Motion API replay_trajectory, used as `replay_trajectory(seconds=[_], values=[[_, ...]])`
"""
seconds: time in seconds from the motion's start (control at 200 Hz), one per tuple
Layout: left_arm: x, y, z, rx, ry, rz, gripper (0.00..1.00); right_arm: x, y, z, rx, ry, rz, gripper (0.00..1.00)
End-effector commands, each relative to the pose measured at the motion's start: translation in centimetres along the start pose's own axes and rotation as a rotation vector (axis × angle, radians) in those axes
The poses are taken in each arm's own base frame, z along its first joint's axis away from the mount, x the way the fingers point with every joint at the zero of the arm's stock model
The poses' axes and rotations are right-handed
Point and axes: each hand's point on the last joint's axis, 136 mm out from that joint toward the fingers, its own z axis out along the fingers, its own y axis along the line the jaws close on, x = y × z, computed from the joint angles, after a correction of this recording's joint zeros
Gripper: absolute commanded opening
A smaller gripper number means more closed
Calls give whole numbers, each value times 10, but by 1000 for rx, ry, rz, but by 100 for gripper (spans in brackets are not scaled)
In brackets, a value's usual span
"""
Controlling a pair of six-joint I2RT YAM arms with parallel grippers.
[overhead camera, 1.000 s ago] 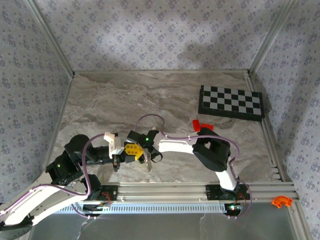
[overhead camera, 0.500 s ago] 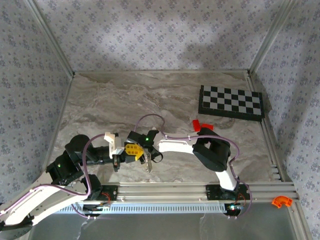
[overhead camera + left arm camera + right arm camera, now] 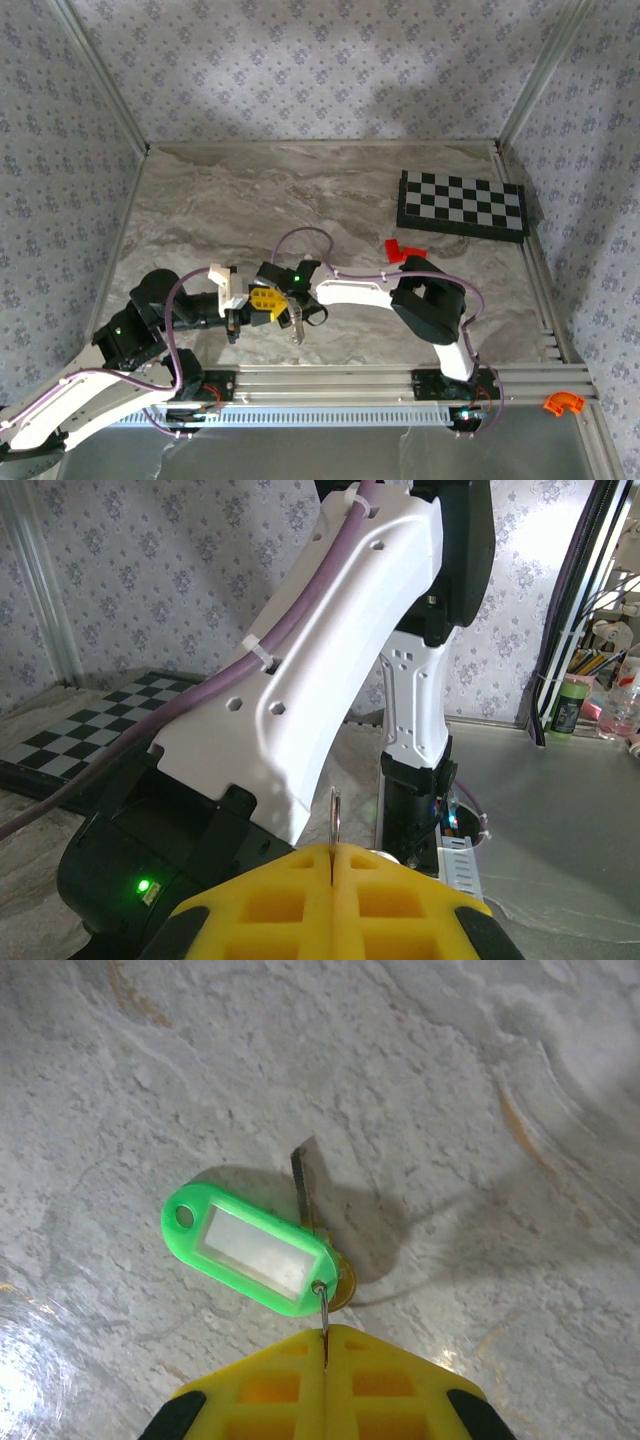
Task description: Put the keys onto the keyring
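Right claw is clenched on the thin keyring; just beyond its tips the green key tag and a brass key dangle over the counter. Left claw pinches, much higher up, a separate metal ring.

Far right on the grey marbled surface: a black-and-white checkerboard, lying flat. Nearer, off its left corner, a small red piece. Beyond the near right rails, off the marble, an orange curved piece.
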Motion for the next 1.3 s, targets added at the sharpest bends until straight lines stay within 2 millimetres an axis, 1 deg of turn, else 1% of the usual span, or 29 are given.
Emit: replay_trajectory(seconds=[0.0, 0.125, 0.265, 0.3, 0.315, 0.325, 0.36, 0.37, 0.48, 0.58, 0.68, 0.79, 0.895, 1.064, 1.294], values=[[-16, -3, -2, 7, -62, 22, 0, 8, -10, -12, 31, -2, 35, 0], [-16, -3, -2, 4, -63, 24, 0, 13, -19, -11, 35, -1, 58, 0], [-15, -1, -2, -1, -61, 23, 0, 21, -36, -17, 67, -19, 91, 0], [-15, -2, -2, -1, -61, 23, 0, 22, -40, -18, 57, -32, 110, 0], [-15, -1, -2, -1, -60, 24, 0, 18, -39, -21, 45, -50, 122, 0], [-15, -1, -1, 0, -60, 23, 0, 24, -45, -17, 55, -42, 127, 0], [-15, -2, -1, 5, -60, 24, 0, 29, -53, -18, 57, -51, 150, 0], [-16, -2, -1, 5, -60, 24, 0, 27, -51, -18, 41, -68, 156, 0], [-15, -4, 1, 18, -50, 24, 0, 24, -64, -24, 16, -147, 208, 0], [-15, -4, 1, 18, -46, 23, 0, 16, -74, -33, -19, -254, 252, 0], [-15, -3, 1, 16, -44, 23, 0, 15, -94, -39, -3, -354, 303, 0], [-15, -2, 2, 11, -41, 23, 0, 14, -109, -44, 14, -440, 325, 0], [-15, -1, 2, 10, -34, 25, 0, 16, -114, -44, -3, -479, 320, 0], [-14, 0, 2, 4, -31, 25, 0, 22, -122, -34, 27, -460, 319, 0], [-13, 4, 1, -25, -33, 32, 0, 27, -124, -27, 31, -453, 302, 0]])
